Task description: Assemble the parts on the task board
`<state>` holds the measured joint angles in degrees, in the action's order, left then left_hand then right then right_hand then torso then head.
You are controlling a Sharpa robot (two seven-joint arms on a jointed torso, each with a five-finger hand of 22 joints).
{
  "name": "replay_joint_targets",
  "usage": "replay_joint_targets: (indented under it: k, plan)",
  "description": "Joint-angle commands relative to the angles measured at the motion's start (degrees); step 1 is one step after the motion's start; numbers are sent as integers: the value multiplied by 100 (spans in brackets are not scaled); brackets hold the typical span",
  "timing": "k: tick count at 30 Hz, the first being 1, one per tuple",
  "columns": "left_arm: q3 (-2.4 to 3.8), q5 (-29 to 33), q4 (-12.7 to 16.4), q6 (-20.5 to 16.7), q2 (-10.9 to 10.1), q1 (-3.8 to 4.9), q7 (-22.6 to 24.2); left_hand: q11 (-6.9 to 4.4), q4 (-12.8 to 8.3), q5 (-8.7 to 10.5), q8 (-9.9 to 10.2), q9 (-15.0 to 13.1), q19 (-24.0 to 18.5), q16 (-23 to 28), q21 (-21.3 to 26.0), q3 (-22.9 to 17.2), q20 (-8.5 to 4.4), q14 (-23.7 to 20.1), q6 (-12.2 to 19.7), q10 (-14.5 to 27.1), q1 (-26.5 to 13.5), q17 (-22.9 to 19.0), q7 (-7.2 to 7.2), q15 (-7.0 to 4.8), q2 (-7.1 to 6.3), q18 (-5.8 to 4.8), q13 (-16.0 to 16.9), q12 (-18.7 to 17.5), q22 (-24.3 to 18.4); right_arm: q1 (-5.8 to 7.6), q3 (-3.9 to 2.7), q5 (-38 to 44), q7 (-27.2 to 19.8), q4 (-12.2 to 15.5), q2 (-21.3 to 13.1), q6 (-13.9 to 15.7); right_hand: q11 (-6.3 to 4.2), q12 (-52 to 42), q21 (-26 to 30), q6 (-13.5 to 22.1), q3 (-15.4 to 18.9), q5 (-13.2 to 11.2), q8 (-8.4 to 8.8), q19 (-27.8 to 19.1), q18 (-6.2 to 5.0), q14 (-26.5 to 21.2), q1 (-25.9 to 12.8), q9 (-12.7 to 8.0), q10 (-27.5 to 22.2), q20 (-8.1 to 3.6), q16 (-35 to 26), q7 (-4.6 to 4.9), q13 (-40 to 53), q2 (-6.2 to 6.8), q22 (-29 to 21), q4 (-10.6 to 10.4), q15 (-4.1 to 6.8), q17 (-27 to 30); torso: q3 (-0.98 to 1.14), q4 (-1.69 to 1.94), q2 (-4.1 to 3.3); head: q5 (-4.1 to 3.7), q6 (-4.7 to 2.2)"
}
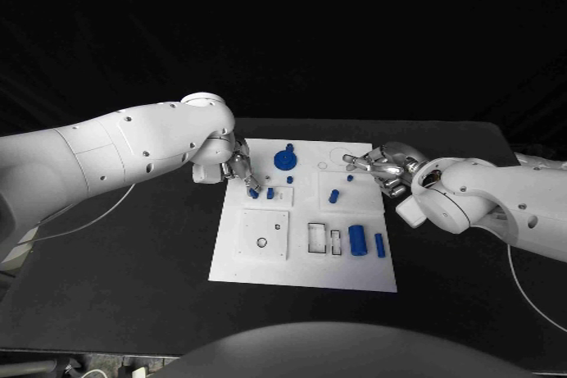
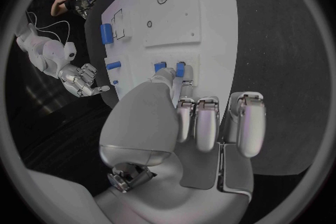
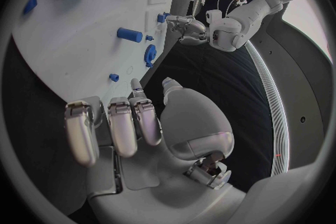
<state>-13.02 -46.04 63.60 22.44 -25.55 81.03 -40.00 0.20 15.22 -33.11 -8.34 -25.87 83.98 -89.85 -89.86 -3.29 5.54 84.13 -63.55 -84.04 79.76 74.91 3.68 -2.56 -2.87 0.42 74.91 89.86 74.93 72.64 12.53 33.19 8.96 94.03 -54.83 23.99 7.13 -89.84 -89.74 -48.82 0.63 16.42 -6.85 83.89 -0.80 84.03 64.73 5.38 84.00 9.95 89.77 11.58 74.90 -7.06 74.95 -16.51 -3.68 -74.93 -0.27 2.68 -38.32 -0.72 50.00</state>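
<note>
**Both hands parked at the far end of the board, nothing picked up**

Everything here is placed off the flat white rectangular task board [image 1: 242, 263], which sits mid-way across the black table [image 1: 118, 296].

At the board's left edge, toward the far end, is the left hand [image 1: 240, 166]. Its fingertips come down right at two small blue upright pegs [image 1: 261, 193] standing side by side in the board. From the left wrist view the thumb and one finger reach to those pegs [image 2: 171, 68] while the other fingers [image 2: 206, 123] are curled in toward the palm with a gap between them. I honestly can't tell if it's pinching a peg or just touching it.

Just beyond the pegs, near the board's far edge, is a round blue knob-like part [image 1: 285, 159]. Toward the board's middle there's a short blue cylinder [image 1: 334, 195] with a tiny blue stud [image 1: 350, 178] just past it. On the near-left sits a raised white square plate with a ring hole [image 1: 262, 234]. Near-right: two empty rectangular slots [image 1: 325, 238], then a fat blue block [image 1: 357, 237] and a slim blue bar [image 1: 380, 244] beside it.

The right hand [image 1: 380, 166] hovers over the board's far-right corner, fingers curled and nearly closed, holding nothing; the right wrist view shows its fingertips [image 3: 136, 85] clear of the surface.
</note>
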Motion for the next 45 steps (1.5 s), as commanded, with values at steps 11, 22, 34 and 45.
replay_joint_targets:
  k: [11, 22, 34, 45]
  plan:
    - [-1, -110, 5, 140, 11, -5, -353, -27, 17, -11, -41, -14, 602, -15, -14, -32, -30, 587, -9, -596, 22, 1509, -39, -40, -41, -42, 1509, 14, 1507, -4, 1, 20, -3, -4, 3, -73, 50, -16, -26, -15, 25, 26, -20, 611, 80, 597, 51, 8, 600, 48, 23, 10, 1510, -11, 1505, 0, -50, -1507, -3, 2, 0, 0, 0]
    - [-1, -187, -27, 158, 16, -4, -452, -27, 24, -9, -46, -17, 602, -15, -14, -33, -30, 587, -15, -596, 18, 1509, -40, -40, -46, -42, 1509, 14, 1507, -4, 1, 20, -4, 0, 1, -75, 50, -16, -26, -15, 25, 26, -20, 611, 80, 597, 51, 8, 600, 48, 23, 10, 1510, -11, 1505, 0, -50, -1507, 0, -1, 1, 6, 0]
    - [-1, -223, -60, 181, 29, -4, -447, -27, 59, 14, -54, -23, 602, -15, -14, -41, -28, 587, -20, -596, -8, 1509, -39, -41, -45, -42, 1509, 14, 1507, -4, 1, 20, -5, 1, 1, -72, 50, -16, -26, -15, 33, 30, -25, 611, 80, 597, 67, 9, 600, 49, 23, 9, 1510, -22, 1505, 1, -50, -1507, 1, -4, 2, -1, 0]
    - [-1, -224, -64, 182, 58, -5, -424, -19, 137, 293, -56, -34, 602, -15, -14, -49, -30, 587, 10, -596, -122, 1509, -31, -34, -46, -42, 1509, 14, 1507, -4, 1, 20, -3, 5, 6, -78, 50, -16, -26, -15, 33, 30, -25, 611, 80, 597, 67, 9, 600, 49, 23, 9, 1510, -22, 1505, 1, -50, -1507, -1, -1, -4, -12, 0]
